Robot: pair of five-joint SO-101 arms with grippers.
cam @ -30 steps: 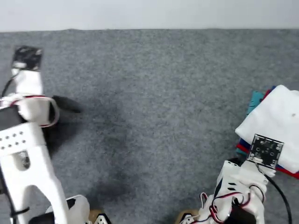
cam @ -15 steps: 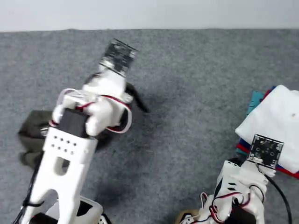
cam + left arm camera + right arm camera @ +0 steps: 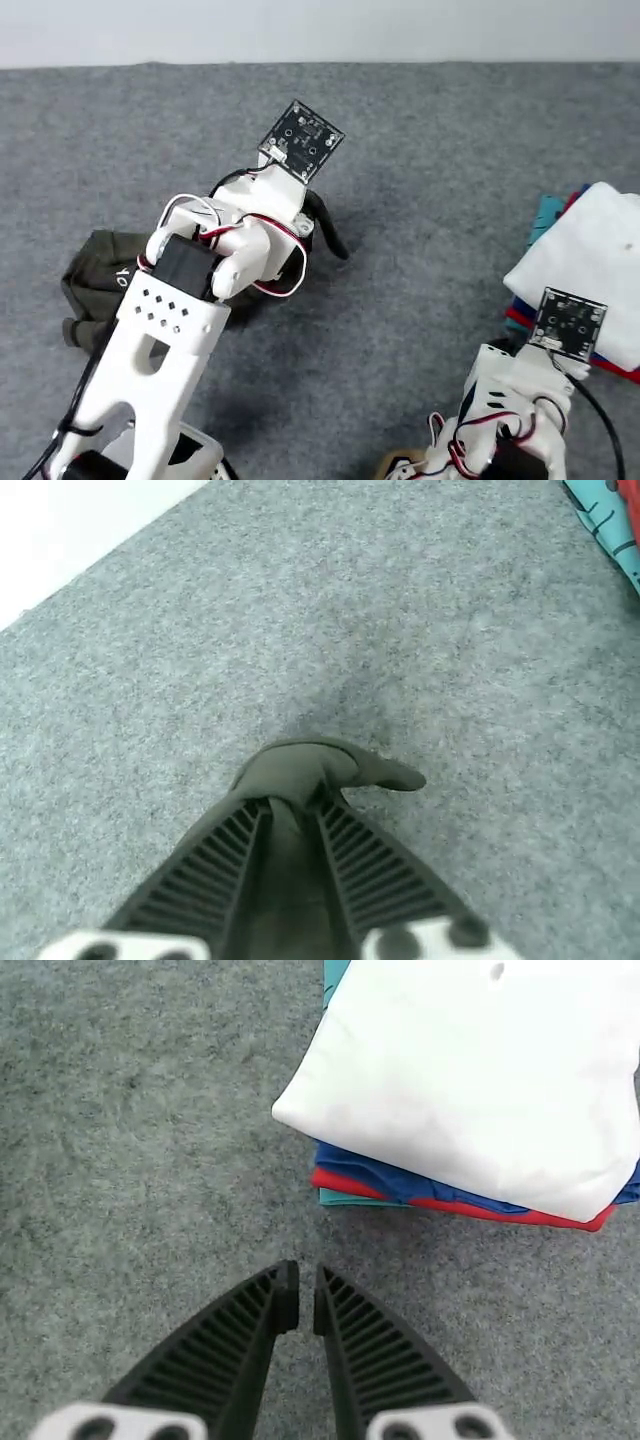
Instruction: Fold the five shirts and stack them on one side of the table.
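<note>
A dark olive shirt [image 3: 95, 285] lies bunched at the table's left, trailing under the left arm. My left gripper [image 3: 333, 243] sits near the table's middle, shut on a fold of that olive shirt [image 3: 320, 768], which pokes out past the fingertips of the gripper [image 3: 295, 798]. At the right edge is a folded stack with a white shirt [image 3: 600, 255] on top. In the right wrist view the white shirt [image 3: 480, 1070] lies over blue [image 3: 370, 1175], red [image 3: 450, 1206] and teal [image 3: 335, 1198] layers. My right gripper [image 3: 299, 1298] is shut with nothing in it, just short of the stack.
Grey felt covers the table [image 3: 430, 180], with open surface between the left gripper and the stack. The table's far edge [image 3: 400, 65] meets a white wall. The stack's teal edge [image 3: 612, 510] shows far off in the left wrist view.
The left arm has swung from the far left toward the middle, dragging the olive shirt into view behind it. The right arm and the stack have not moved.
</note>
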